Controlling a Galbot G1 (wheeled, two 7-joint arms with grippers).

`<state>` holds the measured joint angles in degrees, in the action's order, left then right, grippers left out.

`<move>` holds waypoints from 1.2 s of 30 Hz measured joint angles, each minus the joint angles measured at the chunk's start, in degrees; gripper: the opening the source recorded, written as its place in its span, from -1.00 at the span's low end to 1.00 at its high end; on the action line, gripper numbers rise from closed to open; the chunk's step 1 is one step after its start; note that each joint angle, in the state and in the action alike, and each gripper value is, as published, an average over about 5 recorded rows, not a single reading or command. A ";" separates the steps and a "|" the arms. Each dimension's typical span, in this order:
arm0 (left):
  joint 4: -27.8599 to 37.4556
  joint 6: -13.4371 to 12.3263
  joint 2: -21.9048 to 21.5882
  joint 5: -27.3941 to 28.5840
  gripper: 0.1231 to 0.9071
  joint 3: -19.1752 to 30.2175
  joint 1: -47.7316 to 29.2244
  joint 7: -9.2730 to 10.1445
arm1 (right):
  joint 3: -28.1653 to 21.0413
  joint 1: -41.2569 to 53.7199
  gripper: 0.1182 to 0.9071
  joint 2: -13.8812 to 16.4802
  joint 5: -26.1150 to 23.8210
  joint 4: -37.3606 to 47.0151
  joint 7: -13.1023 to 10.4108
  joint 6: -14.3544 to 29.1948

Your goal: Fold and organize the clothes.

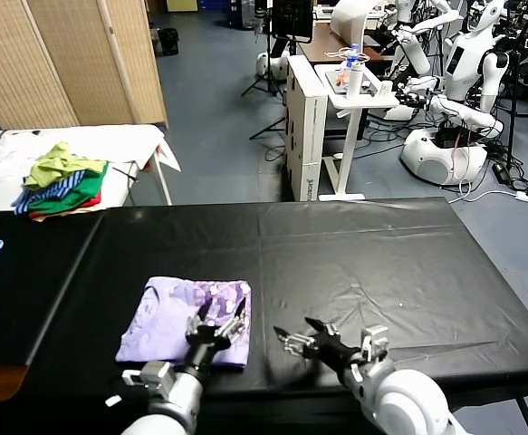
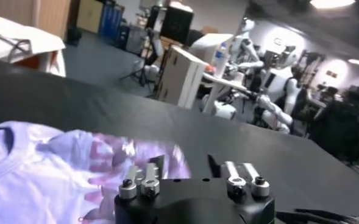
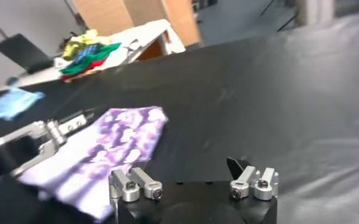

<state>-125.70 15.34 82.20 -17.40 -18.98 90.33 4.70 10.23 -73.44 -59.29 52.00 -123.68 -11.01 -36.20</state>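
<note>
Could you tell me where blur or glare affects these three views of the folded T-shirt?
Head view: sharp, with soft sheen on the black table cover. Left wrist view: the T-shirt is blurred and washed out, and a ceiling light flares in the corner. Right wrist view: the left gripper and the nearest shirt edge are smeared.

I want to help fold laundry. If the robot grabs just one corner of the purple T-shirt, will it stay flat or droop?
It would probably droop: the purple T-shirt lies limp in soft folded layers on the black table. It looks thin, so likely light to lift. One corner alone would probably let the fold come undone. The open left gripper is over its near edge; the right gripper is open beside it.
</note>
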 joint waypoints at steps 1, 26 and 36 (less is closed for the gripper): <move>-0.05 -0.54 -0.39 0.50 0.95 -0.61 -0.20 -0.05 | -0.97 0.87 1.00 -0.28 0.46 0.41 -0.27 -0.07; 0.41 -5.24 -3.67 2.82 1.00 -10.12 2.26 0.35 | -9.87 8.91 -0.95 -5.97 -1.96 8.06 -1.68 -1.44; 1.81 -6.35 -2.79 2.89 1.00 -10.67 1.97 0.41 | -1.57 6.32 -0.94 0.63 -6.12 5.56 -1.24 -5.96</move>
<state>-123.89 8.99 79.41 -14.51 -29.65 92.30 5.11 8.65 -67.11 -58.66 45.88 -118.11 -12.24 -42.15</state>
